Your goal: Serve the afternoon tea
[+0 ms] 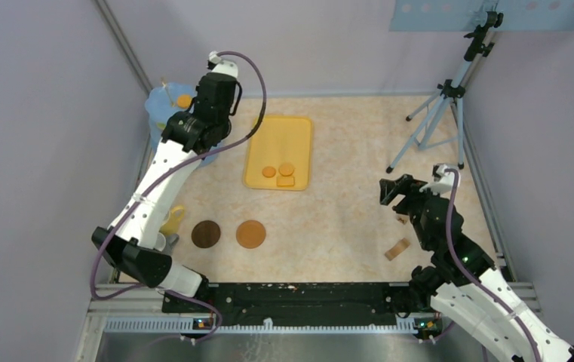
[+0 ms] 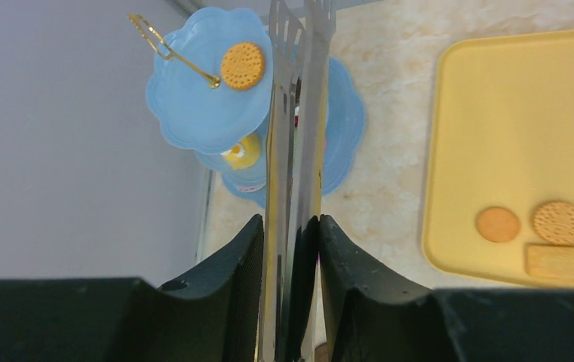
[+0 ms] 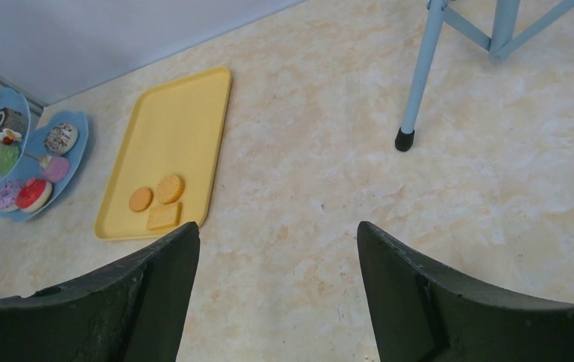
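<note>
My left gripper [image 2: 290, 219] is shut on the long metal tongs [image 2: 299, 113], whose tips reach over a blue tiered stand [image 2: 193, 98] at the table's far left. One round orange biscuit [image 2: 242, 65] lies on the stand's top tier. Toy doughnuts and cakes [image 3: 35, 194] fill the lower tiers. Three biscuits [image 1: 277, 173] lie at the near end of a yellow tray [image 1: 280, 128]. Two brown coasters [image 1: 206, 234] [image 1: 251, 234] lie at the front left. A yellow mug [image 1: 173, 219] and a grey-white mug [image 1: 161, 241] stand partly hidden behind my left arm. My right gripper [image 1: 393, 188] is open and empty above bare table.
A blue tripod [image 1: 442, 105] stands at the back right, one foot [image 3: 403, 140] ahead of my right gripper. Two small wooden blocks [image 1: 397, 249] [image 1: 401, 221] lie beside my right arm. Walls close in the table on the left, back and right.
</note>
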`<state>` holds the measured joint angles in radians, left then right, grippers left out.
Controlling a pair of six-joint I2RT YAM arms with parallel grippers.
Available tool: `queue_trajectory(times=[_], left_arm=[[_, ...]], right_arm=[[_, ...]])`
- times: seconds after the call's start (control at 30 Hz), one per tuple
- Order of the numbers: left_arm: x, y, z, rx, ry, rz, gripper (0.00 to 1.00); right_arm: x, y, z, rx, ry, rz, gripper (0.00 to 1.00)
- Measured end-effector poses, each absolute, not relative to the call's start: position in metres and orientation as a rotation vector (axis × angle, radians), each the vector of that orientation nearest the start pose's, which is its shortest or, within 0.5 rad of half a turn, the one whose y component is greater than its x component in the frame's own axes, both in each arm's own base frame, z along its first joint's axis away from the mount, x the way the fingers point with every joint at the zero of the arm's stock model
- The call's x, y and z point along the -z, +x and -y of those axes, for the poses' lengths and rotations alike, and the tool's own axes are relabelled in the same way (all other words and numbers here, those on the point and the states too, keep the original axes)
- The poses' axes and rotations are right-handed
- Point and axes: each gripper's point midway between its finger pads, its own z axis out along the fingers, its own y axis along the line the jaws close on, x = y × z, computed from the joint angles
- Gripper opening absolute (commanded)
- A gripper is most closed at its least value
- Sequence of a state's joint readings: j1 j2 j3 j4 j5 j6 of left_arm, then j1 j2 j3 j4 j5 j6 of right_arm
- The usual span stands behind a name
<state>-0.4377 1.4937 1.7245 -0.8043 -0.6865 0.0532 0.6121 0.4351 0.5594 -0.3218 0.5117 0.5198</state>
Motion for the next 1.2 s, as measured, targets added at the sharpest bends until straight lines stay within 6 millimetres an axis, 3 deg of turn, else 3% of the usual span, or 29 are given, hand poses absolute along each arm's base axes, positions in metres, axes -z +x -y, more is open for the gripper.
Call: queue_trajectory(times=[0.13, 0.23, 0.33, 0.43, 0.6, 0.73, 1.0, 1.2], left_arm=[[-0.358, 0.370, 0.083, -0.381, 0.181, -2.014, 0.36], [-0.356, 0.351, 0.116, -0.302, 0.279, -2.025, 0.36], [-0.334, 0.326, 0.154, -0.236, 0.414, -2.082, 0.35], [-0.293, 0.300, 0.177, -0.210, 0.537, -2.185, 0.35], [-0.217, 0.260, 0.170, -0.250, 0.635, -2.419, 0.37], [-0.186, 0.240, 0.161, -0.272, 0.661, -2.526, 0.38], [-0.185, 0.243, 0.162, -0.277, 0.652, -2.523, 0.37], [-0.202, 0.265, 0.174, -0.301, 0.646, -2.465, 0.37]], right_arm=[[-0.225, 0.238, -0.085, -0.373, 0.283, -1.749, 0.75], [-0.223, 0.238, -0.087, -0.375, 0.280, -1.758, 0.75], [-0.222, 0.238, -0.088, -0.379, 0.276, -1.763, 0.75], [-0.222, 0.238, -0.088, -0.380, 0.276, -1.764, 0.75], [-0.219, 0.240, -0.090, -0.380, 0.272, -1.772, 0.75], [-0.214, 0.241, -0.093, -0.381, 0.263, -1.787, 0.75], [-0.207, 0.243, -0.098, -0.393, 0.261, -1.803, 0.75], [-0.208, 0.242, -0.097, -0.395, 0.263, -1.803, 0.75]])
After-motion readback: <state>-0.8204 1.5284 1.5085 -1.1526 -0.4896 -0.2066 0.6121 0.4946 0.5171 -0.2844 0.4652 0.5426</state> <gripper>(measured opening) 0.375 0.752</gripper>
